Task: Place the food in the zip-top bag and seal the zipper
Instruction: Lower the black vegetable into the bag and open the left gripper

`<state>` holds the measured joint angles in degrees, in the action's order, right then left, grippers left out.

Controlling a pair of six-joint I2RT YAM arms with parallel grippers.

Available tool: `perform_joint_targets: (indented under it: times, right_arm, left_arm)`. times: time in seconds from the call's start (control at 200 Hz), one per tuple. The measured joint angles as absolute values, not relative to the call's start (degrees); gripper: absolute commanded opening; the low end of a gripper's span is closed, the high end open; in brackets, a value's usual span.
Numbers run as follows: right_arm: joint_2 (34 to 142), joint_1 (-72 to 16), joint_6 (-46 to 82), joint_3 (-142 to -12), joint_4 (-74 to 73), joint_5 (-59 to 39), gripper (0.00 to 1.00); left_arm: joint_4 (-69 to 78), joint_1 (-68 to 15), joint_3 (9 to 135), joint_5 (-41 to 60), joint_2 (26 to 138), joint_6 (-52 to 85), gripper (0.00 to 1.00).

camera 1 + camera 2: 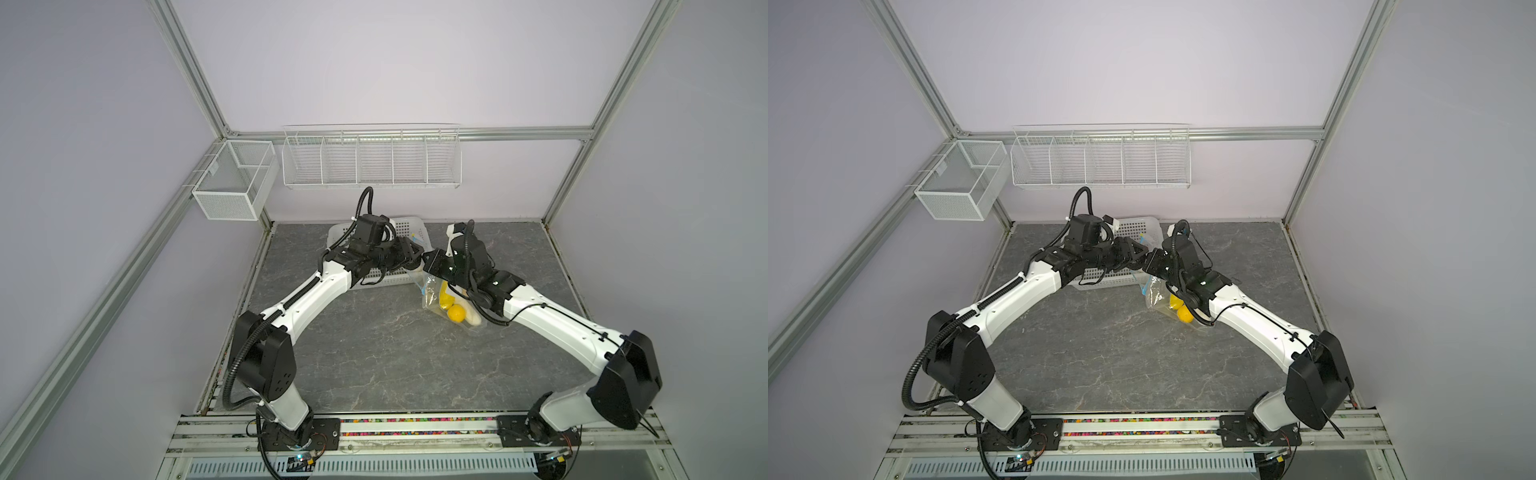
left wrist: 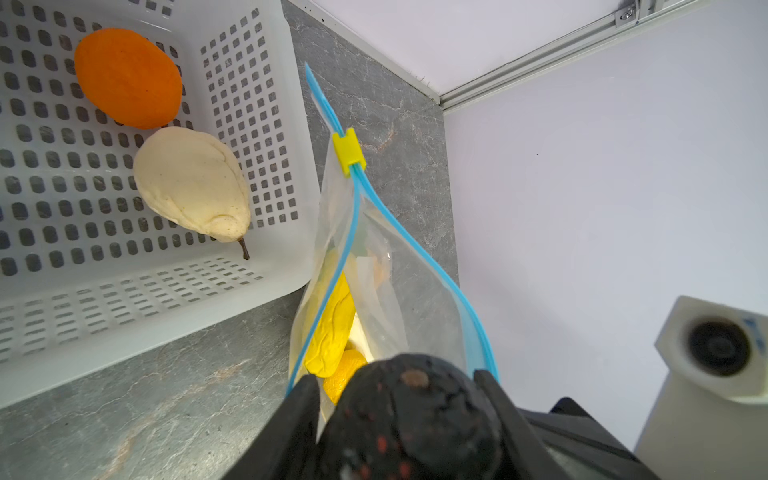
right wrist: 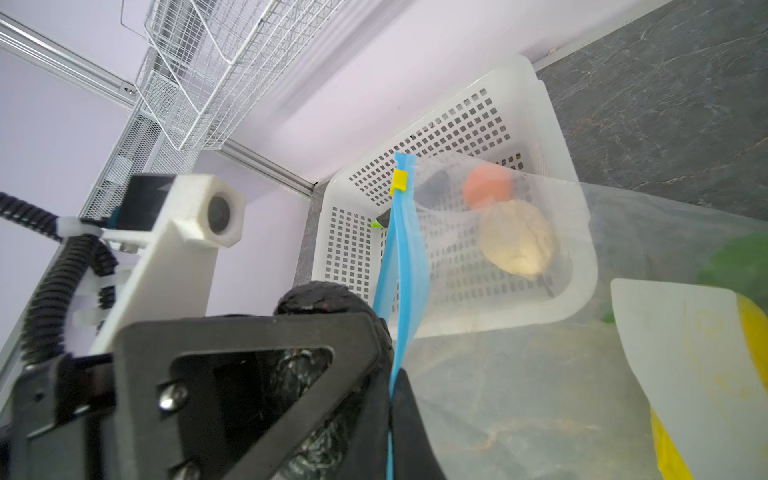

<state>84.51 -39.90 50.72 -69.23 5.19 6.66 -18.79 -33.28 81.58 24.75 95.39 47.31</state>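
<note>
Left gripper point(image 2: 395, 390) grasping black piece point(image 2: 411, 428) over gaping zip-top bag point(image 1: 432, 291) — bag just beside basket point(image 2: 266, 104) near bench point(image 1: 374, 353) back edge. Right gripper point(image 3: 392, 376) clenched on zipper point(image 3: 409, 257), mouth held up. Orange piece point(image 2: 129, 77), beige pear point(image 2: 193, 183) in basket — yellow pieces point(image 2: 332, 324) bagged.

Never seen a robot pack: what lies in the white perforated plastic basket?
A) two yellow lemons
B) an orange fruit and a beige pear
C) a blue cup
B: the left wrist view shows an orange toy fruit and a beige toy pear in the white perforated plastic basket.
</note>
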Motion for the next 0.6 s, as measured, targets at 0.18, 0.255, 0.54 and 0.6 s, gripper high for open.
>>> perform_joint_targets:
  times: [0.18, 0.255, 0.54, 0.6]
  right_arm:
    - [84.16, -40.29, 50.74, -69.23, 5.28, 6.66, 0.06]
    - [84.12, -40.40, 50.72, -69.25, 5.28, 6.63, 0.06]
    - [84.12, -40.40, 50.72, -69.23, 5.26, 6.63, 0.06]
    - [84.12, -40.40, 50.72, -69.23, 5.23, 6.63, 0.06]
  left_arm:
    - [-18.57, -33.30, 80.23, 24.16, 95.39, 47.55, 0.46]
    - [-18.68, -33.34, 79.66, 23.77, 95.39, 47.55, 0.47]
    - [-19.68, -33.41, 79.48, 21.78, 95.39, 47.48, 0.51]
    - [-19.94, -33.39, 79.50, 21.39, 95.39, 47.48, 0.52]
